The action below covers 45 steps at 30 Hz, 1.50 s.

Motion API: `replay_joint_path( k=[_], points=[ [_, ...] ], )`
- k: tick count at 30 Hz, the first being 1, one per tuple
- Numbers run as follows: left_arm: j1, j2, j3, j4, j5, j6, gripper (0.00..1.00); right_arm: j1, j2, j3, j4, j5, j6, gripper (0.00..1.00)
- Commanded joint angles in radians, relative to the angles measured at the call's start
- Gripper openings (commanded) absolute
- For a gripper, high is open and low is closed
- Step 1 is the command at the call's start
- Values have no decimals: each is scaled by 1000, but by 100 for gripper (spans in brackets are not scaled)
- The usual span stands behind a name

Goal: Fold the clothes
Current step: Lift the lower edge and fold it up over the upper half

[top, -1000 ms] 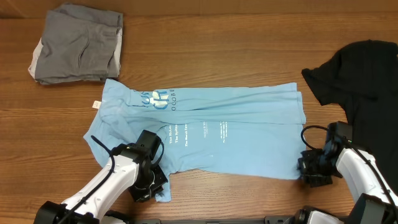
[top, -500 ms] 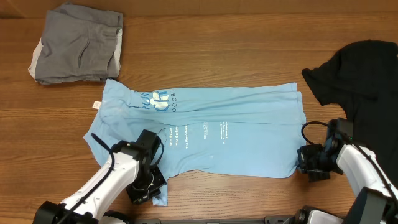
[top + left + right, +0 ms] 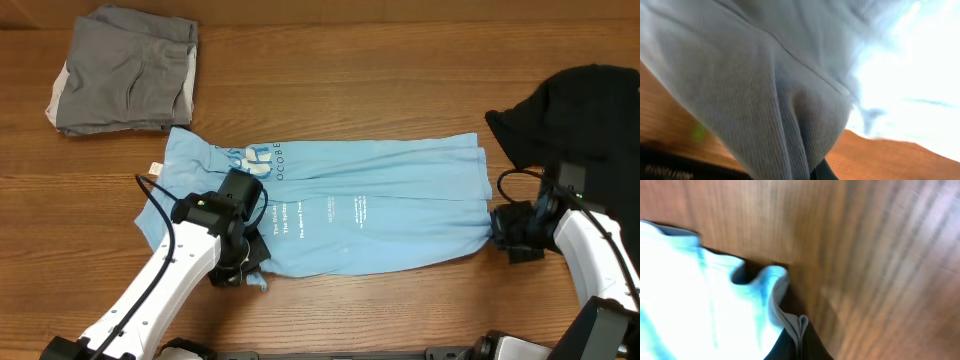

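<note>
— Two holds or one?
— Two. My left gripper [image 3: 245, 265] is pinched tight on a bunch of the light blue T-shirt [image 3: 380, 215], at the end nearer the grey pile [image 3: 125, 70]. Cloth drapes right over that wrist camera. My right gripper [image 3: 500, 232] is closed on the hem corner, at the end farthest from the grey pile. Its wrist view shows the doubled edge caught between the jaws.
— Where does the shirt lie?
— Spread lengthwise on the table [image 3: 380, 60], lettering up. Collar end just beside the grey pile, hem end running away from it. The held edge is off the wood at my left gripper. Black T-shirt [image 3: 590, 110] heaped well apart from the grey pile, beyond the hem, not folded.
— How will it handle?
— Light, limp knit, I judge. No stiffness, so whatever hangs between my two holds will sag and drag. Not fragile, and not slick, though a thin pinch could slide out under pull. Best hold: the two ends of one long edge, both layers in the jaws. Then carry that edge level toward the grey pile's side and lay it over the opposite edge.
— Risk?
— Uneven lift twists the fold. The left bunch is thick and may drop crooked.
</note>
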<state>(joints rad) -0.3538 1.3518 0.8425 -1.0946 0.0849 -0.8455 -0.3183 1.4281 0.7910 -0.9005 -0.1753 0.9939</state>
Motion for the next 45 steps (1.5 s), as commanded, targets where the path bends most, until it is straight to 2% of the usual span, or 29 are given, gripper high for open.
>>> replay_joint_path(
  k=[1,4,8,14,24,35,45],
  points=[
    [7,6,21,32,-114,20,4,6,-1,22,34,17,-2,4],
    [32,6,21,86,-153,26,4,7,-1,22,84,17,-2,4],
    [76,6,25,183,-144,107,4,7,0,22,109,5,16,4],
    [93,6,91,187,-178,174,4,7,-1,22,151,-19,28,4],
    [93,12,144,259,-254,177,4,55,8,21,274,-72,29,4],
    [94,18,143,319,-473,177,4,123,57,21,449,-43,58,4],
    [94,66,142,401,-486,177,9,123,78,21,534,7,65,8]
  ],
)
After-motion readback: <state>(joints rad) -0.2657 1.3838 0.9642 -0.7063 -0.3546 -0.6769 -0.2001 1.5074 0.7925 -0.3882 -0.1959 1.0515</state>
